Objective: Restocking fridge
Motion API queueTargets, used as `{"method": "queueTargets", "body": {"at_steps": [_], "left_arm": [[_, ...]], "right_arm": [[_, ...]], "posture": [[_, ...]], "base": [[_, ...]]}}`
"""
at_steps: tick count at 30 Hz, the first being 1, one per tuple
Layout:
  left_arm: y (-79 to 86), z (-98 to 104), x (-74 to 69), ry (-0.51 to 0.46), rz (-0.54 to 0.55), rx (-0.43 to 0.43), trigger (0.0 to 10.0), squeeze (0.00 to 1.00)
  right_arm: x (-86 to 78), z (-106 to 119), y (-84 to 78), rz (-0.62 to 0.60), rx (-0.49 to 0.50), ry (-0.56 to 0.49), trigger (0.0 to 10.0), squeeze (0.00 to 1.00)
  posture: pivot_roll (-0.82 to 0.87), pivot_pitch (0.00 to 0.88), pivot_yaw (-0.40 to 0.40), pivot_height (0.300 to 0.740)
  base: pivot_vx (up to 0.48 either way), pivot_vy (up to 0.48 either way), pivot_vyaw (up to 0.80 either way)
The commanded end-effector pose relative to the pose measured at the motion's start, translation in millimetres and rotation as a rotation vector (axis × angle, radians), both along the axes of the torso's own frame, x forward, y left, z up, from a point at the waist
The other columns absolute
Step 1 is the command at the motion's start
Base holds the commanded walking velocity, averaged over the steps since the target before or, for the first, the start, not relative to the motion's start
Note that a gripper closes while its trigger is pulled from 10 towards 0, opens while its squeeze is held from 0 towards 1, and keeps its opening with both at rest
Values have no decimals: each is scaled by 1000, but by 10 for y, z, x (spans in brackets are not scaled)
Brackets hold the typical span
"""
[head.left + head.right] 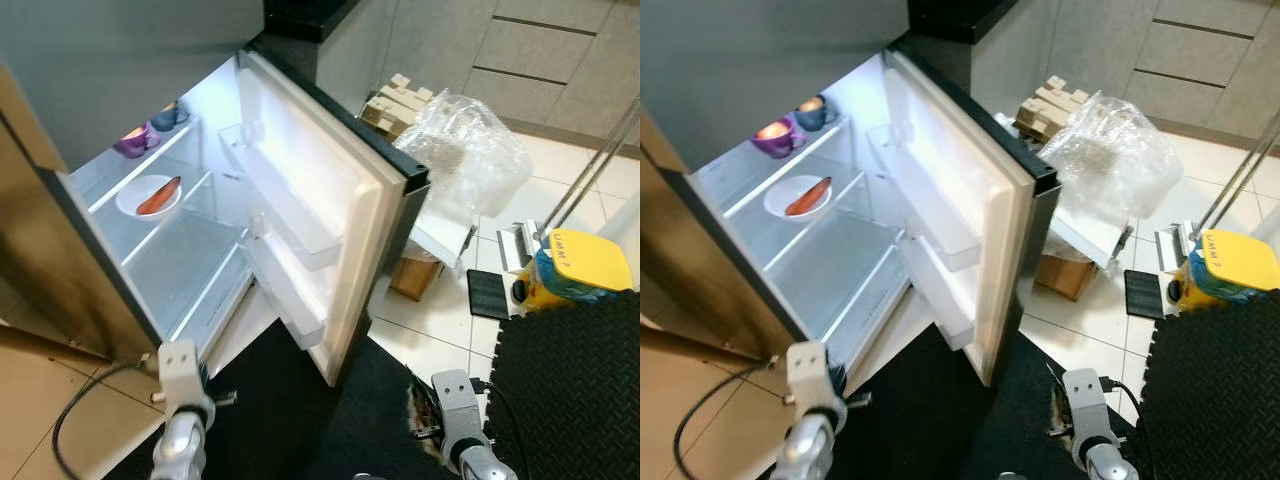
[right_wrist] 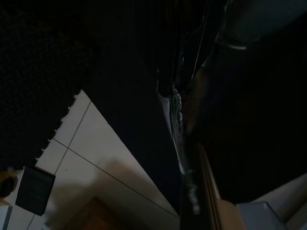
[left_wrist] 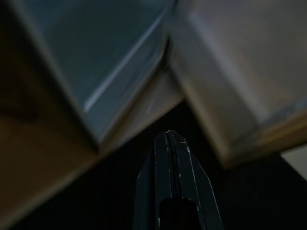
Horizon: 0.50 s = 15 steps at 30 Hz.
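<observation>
The fridge (image 1: 300,150) stands open, its door (image 1: 330,240) swung out to the right with bare door racks (image 1: 290,225). On the top shelf are a purple cup (image 1: 135,142) and a blue cup (image 1: 168,118). A white plate (image 1: 148,197) with an orange-red piece of food sits on the shelf below. My left gripper (image 3: 168,136) is shut and empty, low over the black mat before the fridge. My right gripper (image 2: 173,91) is shut on a thin flat packet (image 2: 186,163), seen edge-on in dim light.
A black floor mat (image 1: 290,420) lies before the fridge, with a textured foam mat (image 1: 570,400) to the right. Behind the door are a cardboard box (image 1: 415,275), a clear plastic bag (image 1: 470,145) and a yellow appliance (image 1: 575,270). A cable (image 1: 70,415) loops at left.
</observation>
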<state>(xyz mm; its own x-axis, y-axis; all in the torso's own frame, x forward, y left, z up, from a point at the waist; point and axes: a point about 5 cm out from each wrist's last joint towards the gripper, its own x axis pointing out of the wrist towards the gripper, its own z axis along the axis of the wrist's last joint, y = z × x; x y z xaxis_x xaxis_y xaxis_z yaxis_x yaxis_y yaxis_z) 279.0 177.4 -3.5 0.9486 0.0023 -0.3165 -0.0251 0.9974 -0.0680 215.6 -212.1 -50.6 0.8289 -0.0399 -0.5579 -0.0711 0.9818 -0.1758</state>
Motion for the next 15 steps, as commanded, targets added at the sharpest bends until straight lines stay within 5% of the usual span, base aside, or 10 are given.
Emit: {"method": "queueTargets", "body": {"at_steps": [1,6,10,15], "left_arm": [[-97,11,49,25,-107,17,10000,0],[-350,161,217,-8,-291,17,10000,0],[-837,392,373,-79,-553,22,10000,0],[-1044,542,461,-119,-605,-9,10000,0]], "right_arm": [[53,74,-113,-46,-2,-50,10000,0],[123,146,-174,-52,-11,-88,10000,0],[43,127,-248,-75,-20,-90,10000,0],[-50,91,-253,-83,-19,-95,10000,0]], "posture": [[-173,122,-16,740],[-181,138,-10,740],[-199,173,9,740],[-221,202,37,740]], "base": [[0,0,0],[0,0,0],[0,0,0],[0,0,0]]}}
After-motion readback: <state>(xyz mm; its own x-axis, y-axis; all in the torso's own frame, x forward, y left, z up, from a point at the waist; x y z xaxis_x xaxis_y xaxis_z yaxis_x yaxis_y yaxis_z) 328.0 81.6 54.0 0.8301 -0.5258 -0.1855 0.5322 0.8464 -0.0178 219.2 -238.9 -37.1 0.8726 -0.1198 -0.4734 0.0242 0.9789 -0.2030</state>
